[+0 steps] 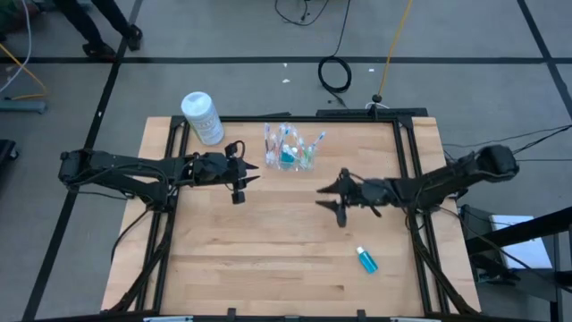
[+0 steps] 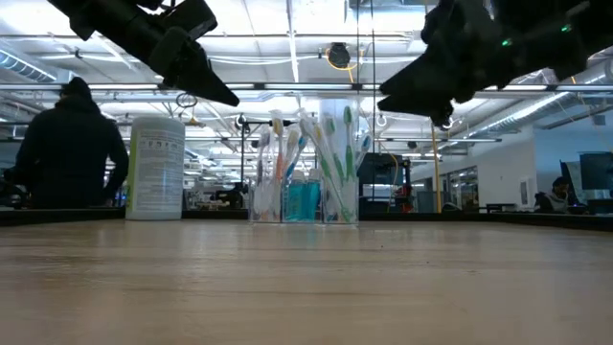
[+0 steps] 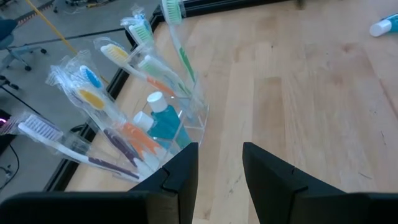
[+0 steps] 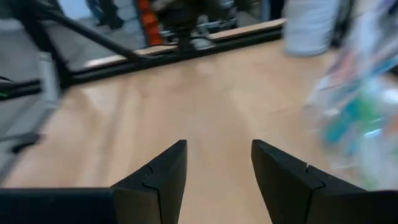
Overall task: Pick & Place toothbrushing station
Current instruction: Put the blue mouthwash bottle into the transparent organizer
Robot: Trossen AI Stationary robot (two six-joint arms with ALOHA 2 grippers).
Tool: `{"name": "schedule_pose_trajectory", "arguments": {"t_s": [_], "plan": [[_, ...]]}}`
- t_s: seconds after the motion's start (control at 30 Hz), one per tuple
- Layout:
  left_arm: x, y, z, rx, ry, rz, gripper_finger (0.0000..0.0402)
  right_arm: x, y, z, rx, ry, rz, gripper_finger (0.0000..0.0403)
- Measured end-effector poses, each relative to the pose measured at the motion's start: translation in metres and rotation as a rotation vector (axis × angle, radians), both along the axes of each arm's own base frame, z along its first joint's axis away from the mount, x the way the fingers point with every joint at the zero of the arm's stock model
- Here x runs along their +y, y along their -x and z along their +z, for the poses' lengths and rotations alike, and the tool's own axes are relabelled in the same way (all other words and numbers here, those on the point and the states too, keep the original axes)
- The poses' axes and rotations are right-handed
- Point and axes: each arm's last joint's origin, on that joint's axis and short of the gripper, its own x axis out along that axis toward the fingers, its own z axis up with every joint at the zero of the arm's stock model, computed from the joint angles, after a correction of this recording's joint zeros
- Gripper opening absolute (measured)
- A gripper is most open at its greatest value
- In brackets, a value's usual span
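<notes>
The toothbrushing station is a clear plastic holder standing upright on its base near the table's far edge, with several wrapped toothbrushes and two small blue bottles in it. It also shows in the low view, the left wrist view and, blurred, the right wrist view. My left gripper is open and empty, above the table just left of the station. My right gripper is open and empty, above the table to the station's near right.
A white cylindrical canister stands at the far left of the table. A small blue tube lies near the table's front right. A person stands beyond the table in the low view.
</notes>
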Motion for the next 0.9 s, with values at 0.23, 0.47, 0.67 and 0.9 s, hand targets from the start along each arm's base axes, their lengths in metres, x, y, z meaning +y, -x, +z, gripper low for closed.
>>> {"name": "schedule_pose_trajectory", "arguments": {"t_s": [0.23,0.47,0.67,0.9], "plan": [[0.000,-0.001,0.003,-0.036,0.014,0.008,0.0131,0.038,0.004,0.006,0.030,-0.064,0.050,0.0171],[0.000,-0.004,0.007,-0.092,0.013,0.009,0.0131,0.071,-0.016,0.054,0.068,0.027,0.107,0.0171],[0.000,-0.004,0.008,-0.096,0.013,0.008,0.0131,0.092,-0.034,0.060,0.366,0.089,0.071,0.0171],[0.000,-0.004,0.008,-0.102,0.027,0.015,0.0131,0.101,-0.017,0.022,1.008,-0.348,-0.145,0.0171]]}}
